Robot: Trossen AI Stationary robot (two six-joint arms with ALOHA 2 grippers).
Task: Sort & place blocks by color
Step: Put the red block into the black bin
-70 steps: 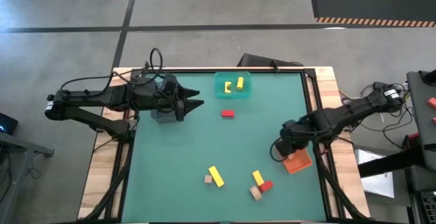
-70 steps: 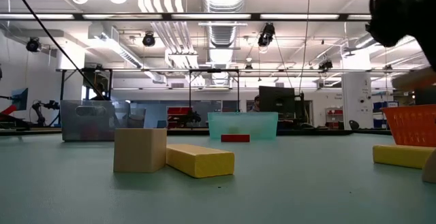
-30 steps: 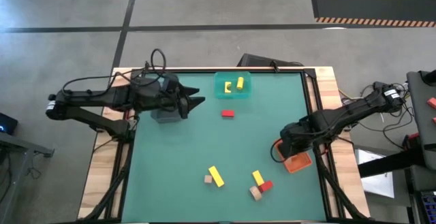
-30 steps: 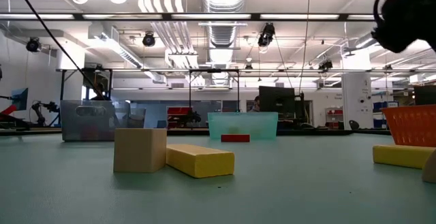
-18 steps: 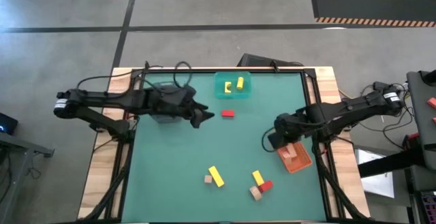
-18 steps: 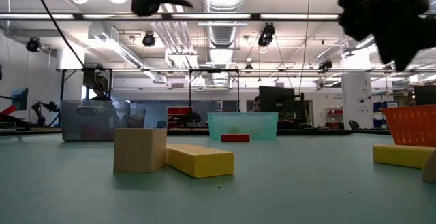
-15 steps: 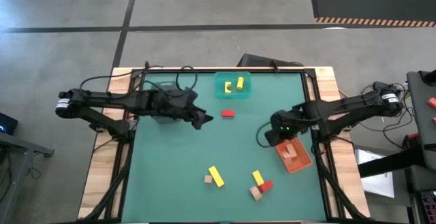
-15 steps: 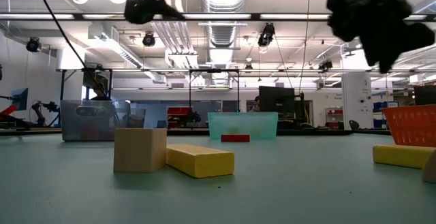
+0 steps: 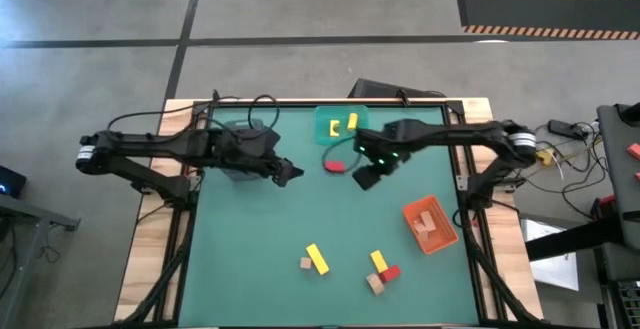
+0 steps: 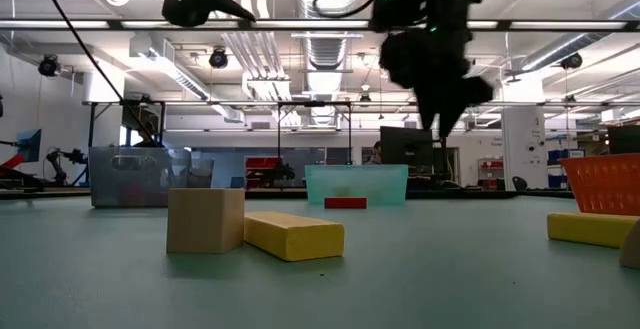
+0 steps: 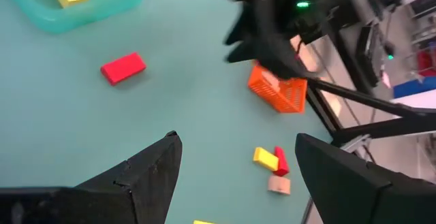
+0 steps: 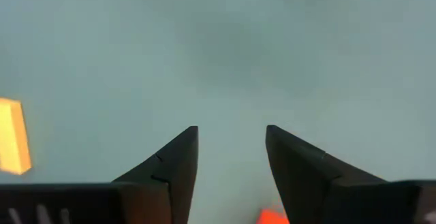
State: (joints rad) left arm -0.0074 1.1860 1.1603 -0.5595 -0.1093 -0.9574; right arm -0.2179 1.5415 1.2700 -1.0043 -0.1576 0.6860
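A red block [image 9: 334, 166] lies flat on the green table [image 9: 260, 229], just near of the teal bin [image 9: 340, 125], which has yellow blocks in it. My left gripper [image 9: 291, 173] hangs open to the left of the red block [image 11: 123, 68], above the table. My right gripper [image 9: 365, 177] hangs open just to its right, fingers pointing steeply down, nothing between them [image 12: 231, 132]. Near the front edge lie a tan cube [image 9: 305, 264], a yellow bar [image 9: 317, 258], and a cluster of yellow [image 9: 379, 260], red [image 9: 391, 272] and tan [image 9: 375, 283] blocks.
An orange bin [image 9: 430, 226] with tan blocks in it stands at the right. A grey bin [image 10: 140, 176] stands at the far left, under my left arm. The middle of the table is bare green mat.
My right gripper has swung from over the orange bin toward the table's far left, across to just right of the red block, rolling as it went. My left gripper has sunk a little and rolled, staying open. My right gripper has let go of a tan block into the orange bin; no other block has moved.
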